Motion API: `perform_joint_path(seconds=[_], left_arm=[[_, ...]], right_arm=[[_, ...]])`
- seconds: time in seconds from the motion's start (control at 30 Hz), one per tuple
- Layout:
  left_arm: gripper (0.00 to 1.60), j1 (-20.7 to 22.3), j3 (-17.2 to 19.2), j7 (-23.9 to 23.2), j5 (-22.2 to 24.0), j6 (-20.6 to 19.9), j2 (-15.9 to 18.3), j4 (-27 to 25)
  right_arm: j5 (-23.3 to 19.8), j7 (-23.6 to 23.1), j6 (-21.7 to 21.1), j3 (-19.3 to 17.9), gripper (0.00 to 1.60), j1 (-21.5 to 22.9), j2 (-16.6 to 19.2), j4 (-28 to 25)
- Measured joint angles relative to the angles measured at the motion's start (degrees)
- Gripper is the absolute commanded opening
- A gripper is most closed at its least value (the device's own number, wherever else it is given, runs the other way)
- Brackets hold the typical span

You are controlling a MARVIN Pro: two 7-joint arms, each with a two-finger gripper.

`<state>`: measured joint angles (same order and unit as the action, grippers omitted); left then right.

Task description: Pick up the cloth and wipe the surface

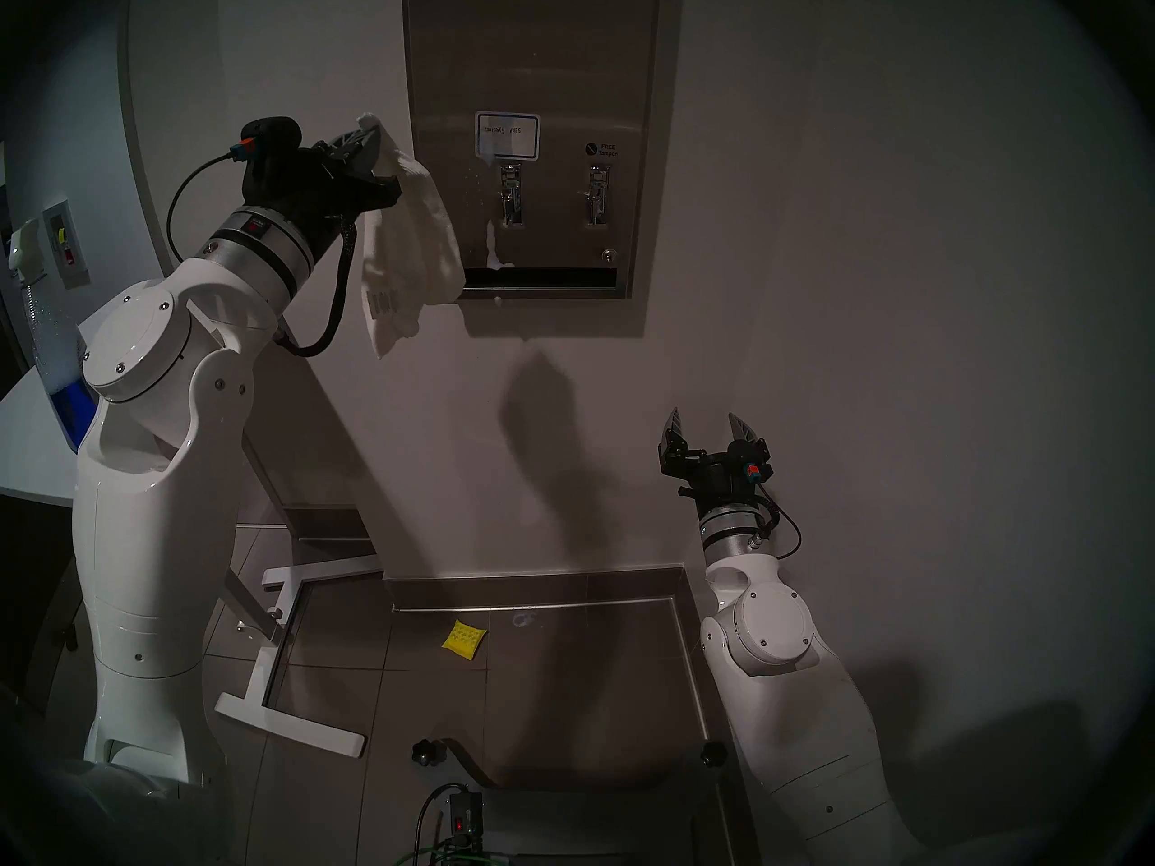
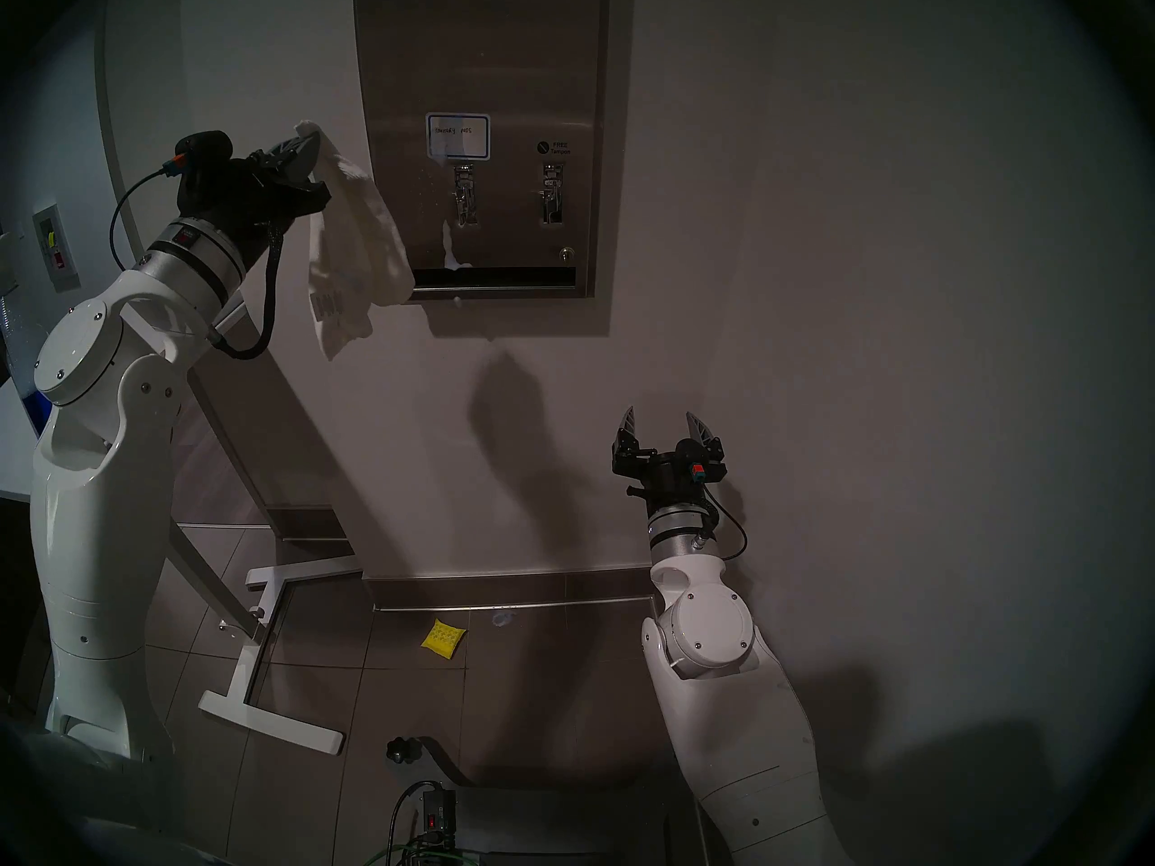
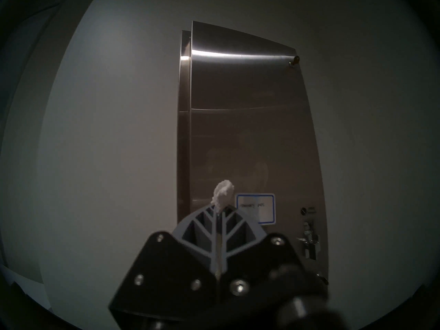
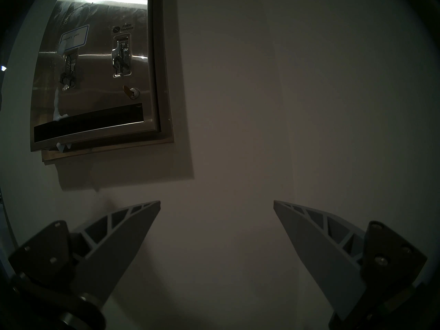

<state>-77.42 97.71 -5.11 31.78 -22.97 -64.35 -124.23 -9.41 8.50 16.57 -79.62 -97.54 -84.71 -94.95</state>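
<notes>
**Left end effector grips cloth beside dispenser; right end effector spread wide, empty**

Left end effector (image 1: 369,143): fingers clenched together on the top corner of the cloth (image 1: 409,246), raised high, pointing toward the wall. In the left wrist view the two fingers (image 3: 202,229) meet with only a thin strip of cloth between them, and a small white tuft (image 3: 223,195) pokes out past the tips. The rest of the cloth hangs down loose below the end effector; a printed tag (image 1: 385,300) shows near its lower edge.

The cloth hangs at the left edge of the dispenser front (image 1: 531,65); its right fold overlaps the lower left corner by the dark slot (image 1: 540,277) in the head view. Whether it touches the steel cannot be told.

On the dispenser front: a blue-bordered label (image 1: 507,136), two levers (image 1: 511,193) (image 1: 598,193), and a white foam streak (image 1: 494,249) running down to the slot, with a drip at the bottom edge (image 4: 62,146).

Right end effector (image 1: 712,427): fingers spread wide apart, holding nothing, pointing up at the bare wall, low and well apart from the dispenser.

A yellow quilted pad (image 1: 465,638) lies on the tiled floor below.
</notes>
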Motion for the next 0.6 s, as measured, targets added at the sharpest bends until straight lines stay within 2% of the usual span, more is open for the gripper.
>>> perform_joint_path(seconds=[0.17,0.33,0.6], left_arm=[[0.00,-0.81,-0.22,-0.72,0.68,-0.08,-0.02,-0.62],[0.00,-1.75,-1.98,-0.59,1.00,-0.47,-0.80,-1.67],[0.00,-3.69,-6.07,2.92,0.61,-1.39,-2.84,-3.87]], right_arm=[[-0.01,0.02,0.00,0.01,1.60,0.00,0.02,-0.01],[-0.02,0.04,0.00,0.03,1.60,0.00,0.03,-0.02],[-0.04,0.07,0.00,0.05,1.60,0.00,0.06,-0.02]])
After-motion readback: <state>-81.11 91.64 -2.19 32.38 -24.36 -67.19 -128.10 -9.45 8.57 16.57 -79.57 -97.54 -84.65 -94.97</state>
